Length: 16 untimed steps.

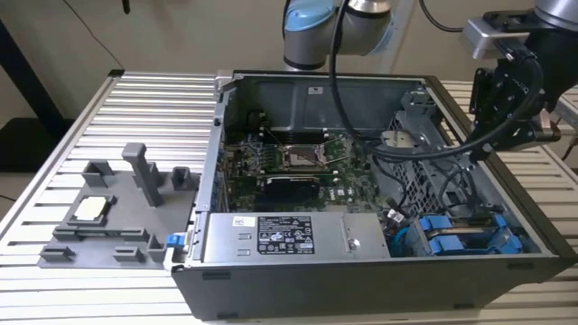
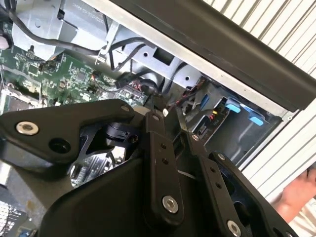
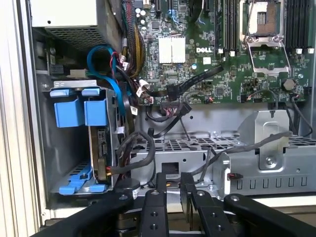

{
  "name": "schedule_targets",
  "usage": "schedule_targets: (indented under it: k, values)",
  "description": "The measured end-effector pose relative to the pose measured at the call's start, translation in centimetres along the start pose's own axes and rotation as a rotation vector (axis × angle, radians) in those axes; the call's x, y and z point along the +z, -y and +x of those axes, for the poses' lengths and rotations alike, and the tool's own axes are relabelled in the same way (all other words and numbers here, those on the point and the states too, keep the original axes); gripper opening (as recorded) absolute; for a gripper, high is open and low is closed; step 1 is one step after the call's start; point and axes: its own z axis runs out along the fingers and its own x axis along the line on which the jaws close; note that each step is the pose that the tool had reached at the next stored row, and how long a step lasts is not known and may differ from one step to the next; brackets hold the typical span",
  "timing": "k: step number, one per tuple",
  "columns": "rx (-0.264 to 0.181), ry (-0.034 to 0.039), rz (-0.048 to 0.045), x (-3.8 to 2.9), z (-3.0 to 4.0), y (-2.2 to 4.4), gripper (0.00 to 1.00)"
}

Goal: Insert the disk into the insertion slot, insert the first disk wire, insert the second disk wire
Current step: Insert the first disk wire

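The gripper (image 3: 175, 190), fingers slightly apart and holding nothing, hung over the open computer case (image 1: 361, 277) near its drive-bay wall. Beyond and to one side, the disk (image 3: 98, 148) stood on edge in its blue carrier inside the insertion slot (image 3: 74, 108), wires (image 3: 133, 143) trailing beside it.

White lettering sits on the motherboard (image 3: 197, 74); the power-supply box (image 1: 284, 237) sticker print is illegible
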Motion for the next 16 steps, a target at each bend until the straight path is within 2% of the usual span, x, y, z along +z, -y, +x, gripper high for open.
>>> schedule_targets:
  k: [2,8,16]
  values:
    - [0.0,0.0,0.0,-0.02,-0.01,-0.56,0.27]
    - [0.0,0.0001,0.0005,-0.11,0.09,-3.27,0.27]
    - [-0.004,0.0001,0.0004,-0.22,0.2,-6.21,0.27]
